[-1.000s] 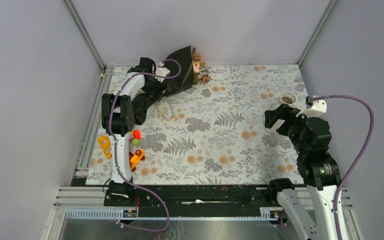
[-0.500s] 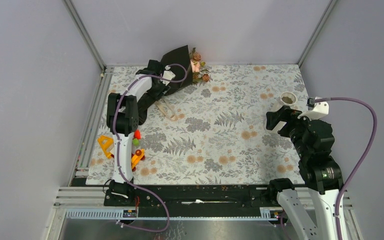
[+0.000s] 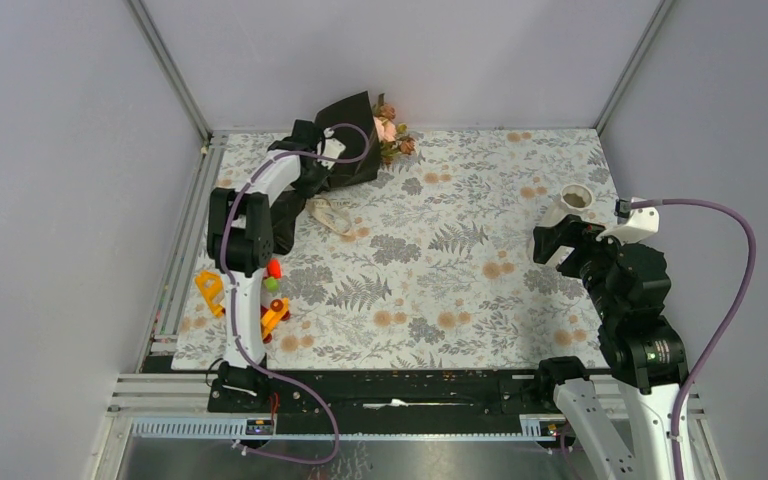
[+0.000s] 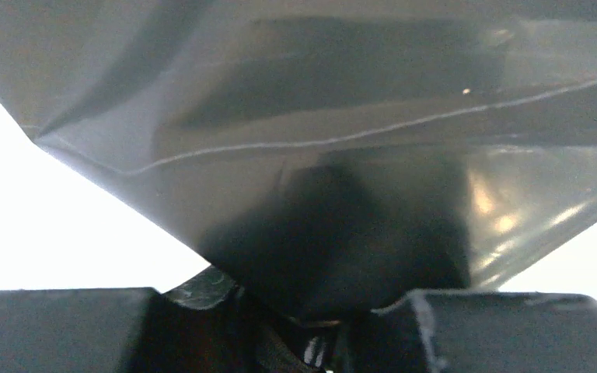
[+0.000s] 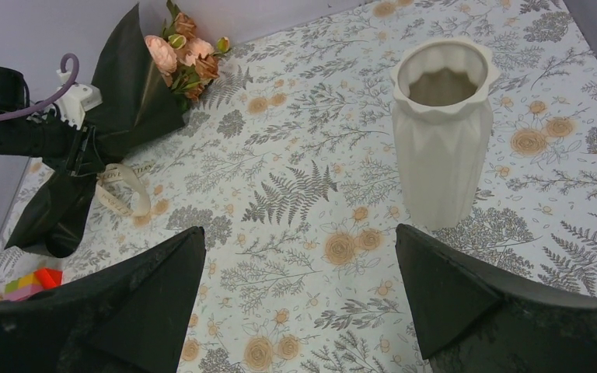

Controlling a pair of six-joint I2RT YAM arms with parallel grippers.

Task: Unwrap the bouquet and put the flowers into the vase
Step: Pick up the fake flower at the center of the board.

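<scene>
The counter (image 3: 440,290) has a floral print cloth, grey ferns and tan blooms all over. A colourful toy-block car (image 3: 273,318) sits by its left edge toward the front, with yellow, orange, red and green bits. Plain grey walls (image 3: 410,50) all round, with aluminium frame rails (image 3: 167,68) in the corners.

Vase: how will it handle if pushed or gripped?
Probably tippy: the vase stands upright, tall for its width, and empty, so likely light. Its smooth white ribbed wall looks ceramic: perhaps slippery to grip, and fragile if knocked over.
</scene>
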